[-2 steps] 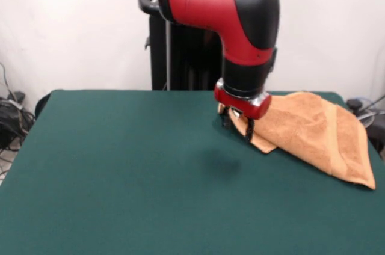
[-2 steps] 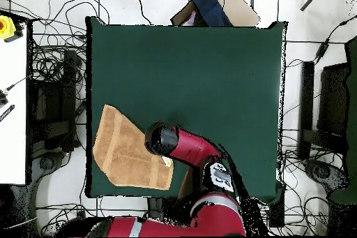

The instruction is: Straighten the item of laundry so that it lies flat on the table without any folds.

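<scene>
Near the table's [image 1: 120, 171] far right corner in the front view, the towel [image 1: 313, 132] lies doubled over itself, one layer folded back across another, so it makes a rough triangle rather than a square. Its outer side reaches the table's right edge, and in the overhead view part of the towel [image 2: 125, 153] looks to lie right along that edge. The gripper [image 1: 237, 124] stands at the towel's inner edge, the one nearest the table's middle, low down at the cloth. Its fingers appear to be apart at the towel's edge, with no flap held or lifted, though they are partly hidden by the wrist.

The step in hand looks like drawing the folded layer out. To do it well, the pull should run toward the open middle of the table, away from the edge, so the upper layer peels off the lower one instead of dragging the whole towel along. Keeping the upper layer low should let the rest of the cloth stay on the felt by friction. If both layers are pinched, the fold will only travel; a grasp on the top layer alone is wanted. Most of the straightening is not yet done.
</scene>
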